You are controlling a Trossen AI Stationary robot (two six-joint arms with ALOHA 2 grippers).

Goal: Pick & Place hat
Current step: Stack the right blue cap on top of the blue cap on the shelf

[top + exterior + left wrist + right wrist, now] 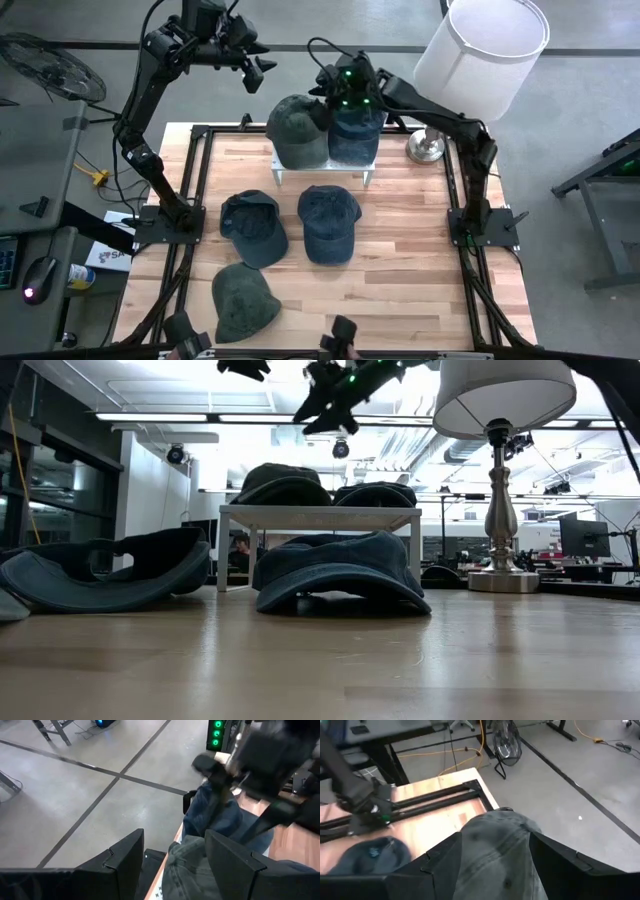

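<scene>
Right gripper [338, 100] is above the white rack [324, 167], fingers spread, over the green hat (blue hat sits beside it on the same rack). It looks clear of the fabric, hard to confirm. Left gripper [256, 72] hovers past the rack's far edge, fingers apart, empty. Three more hats [285, 250] lie on the table [420, 250].

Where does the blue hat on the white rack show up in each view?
High view: blue hat on the white rack, right of the green hat, partly under the right gripper.
Low view: on the rack top, right side.
Left wrist view: beyond the fingers, centre.
Right wrist view: not in it.
Shared landmark: the green hat beside it.
</scene>
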